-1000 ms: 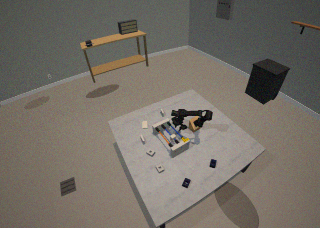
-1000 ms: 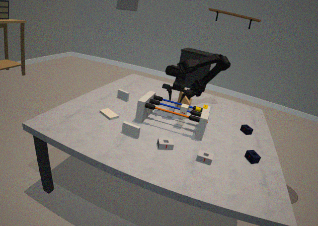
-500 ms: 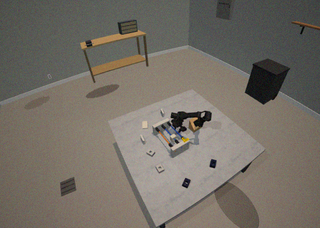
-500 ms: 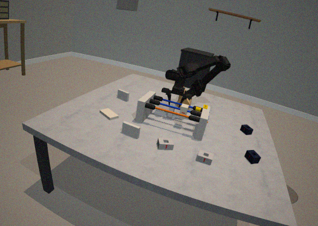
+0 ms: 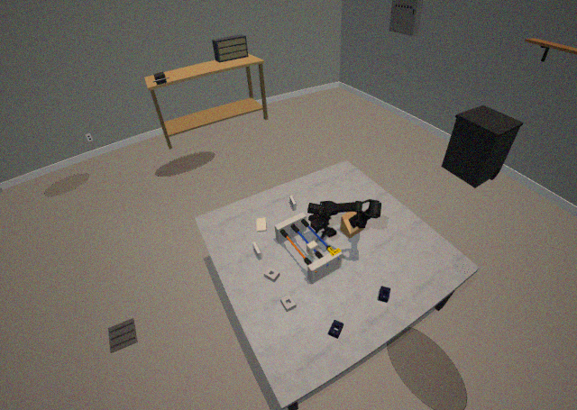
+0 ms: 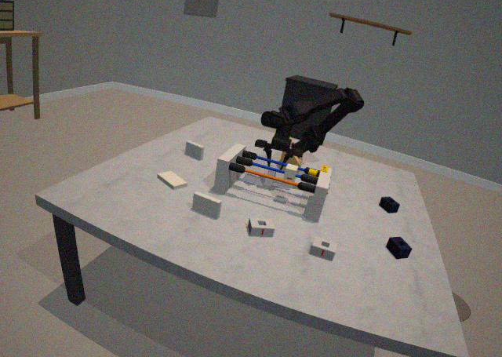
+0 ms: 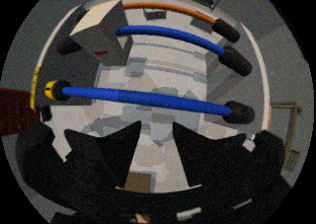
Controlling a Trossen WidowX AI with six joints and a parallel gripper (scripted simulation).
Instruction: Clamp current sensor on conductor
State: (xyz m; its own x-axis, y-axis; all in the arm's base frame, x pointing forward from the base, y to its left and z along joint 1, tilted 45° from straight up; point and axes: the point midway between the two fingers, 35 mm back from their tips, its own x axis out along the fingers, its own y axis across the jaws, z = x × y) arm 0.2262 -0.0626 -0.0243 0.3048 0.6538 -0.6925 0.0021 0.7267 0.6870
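The LOAD conductor [image 5: 321, 240] [image 6: 267, 158] [image 7: 148, 99] is the blue one nearest the arm, with a yellow band [image 7: 50, 90] and a yellow tag [image 5: 334, 250] [image 6: 325, 169] at one end. My gripper [image 6: 276, 167] [image 7: 157, 124] is partly open and empty, pointing down, its fingertips apart beside the LOAD conductor on the arm's side. A tan piece [image 5: 350, 225] [image 6: 296, 160] [image 7: 138, 182] with a slanted side stands behind the gripper, partly hidden by the arm; I cannot tell whether it is the open sensor. No arrow shows on it.
A white box [image 5: 311, 247] [image 6: 290, 170] [image 7: 104, 37] with a red mark sits round the middle blue conductor. An orange conductor [image 5: 295, 248] [image 6: 267, 176] [image 7: 168, 8] runs beyond it. White end walls hold the conductors. White and dark small blocks and pale plates stand around the table.
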